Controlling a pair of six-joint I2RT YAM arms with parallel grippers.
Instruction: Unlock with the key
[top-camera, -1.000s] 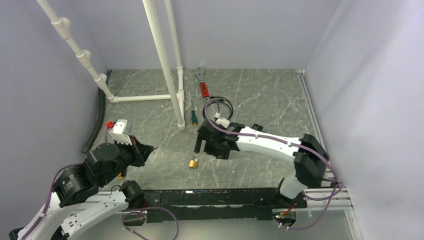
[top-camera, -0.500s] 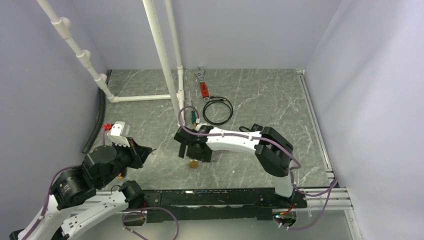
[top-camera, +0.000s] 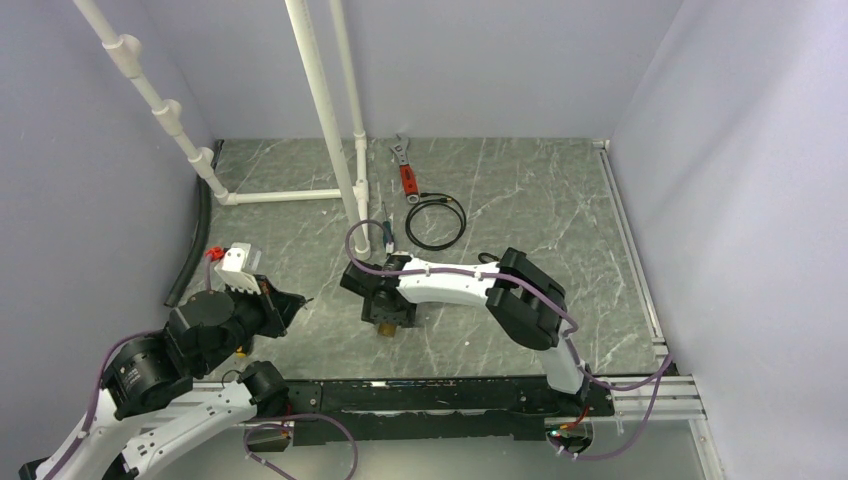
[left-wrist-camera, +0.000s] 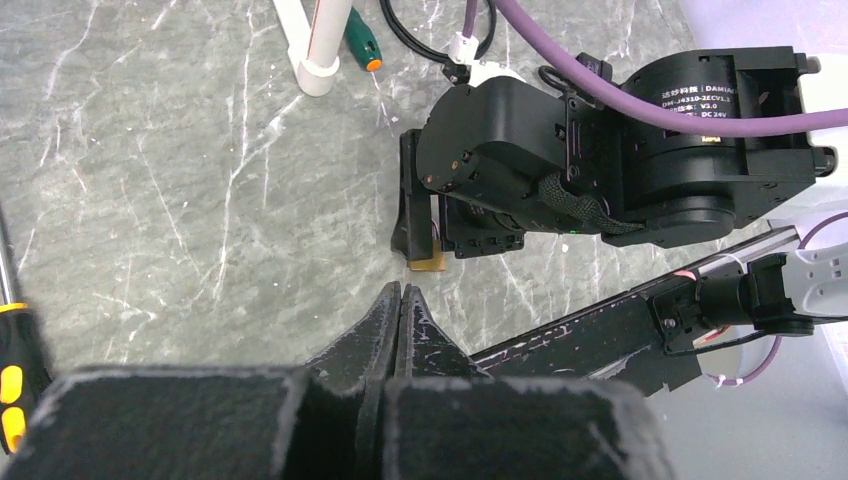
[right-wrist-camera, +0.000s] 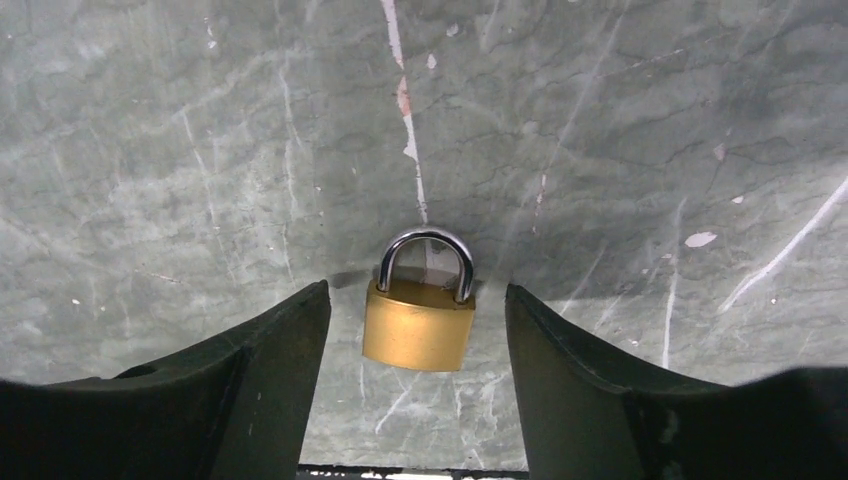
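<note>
A small brass padlock (right-wrist-camera: 420, 322) with a closed steel shackle lies flat on the grey marbled table (top-camera: 520, 200), near the front middle. It shows in the top view (top-camera: 386, 328) and in the left wrist view (left-wrist-camera: 428, 262). My right gripper (right-wrist-camera: 415, 292) is open, low over the table, with one finger on each side of the padlock and not touching it. In the top view the right gripper (top-camera: 384, 312) covers most of the lock. My left gripper (left-wrist-camera: 400, 288) is shut and held above the table left of the padlock (top-camera: 300, 300). No key shows in any view.
A green-handled screwdriver (top-camera: 388, 235), a black cable coil (top-camera: 435, 220) and a red-handled wrench (top-camera: 405, 170) lie behind the right arm. A white pipe frame (top-camera: 340, 150) stands at the back left, with a black hose (top-camera: 195, 235) along the left wall. A yellow-and-black tool handle (left-wrist-camera: 10, 370) lies under the left arm.
My right arm swung left and forward, and its open gripper came down around the padlock. My left gripper held its place and stayed shut.
</note>
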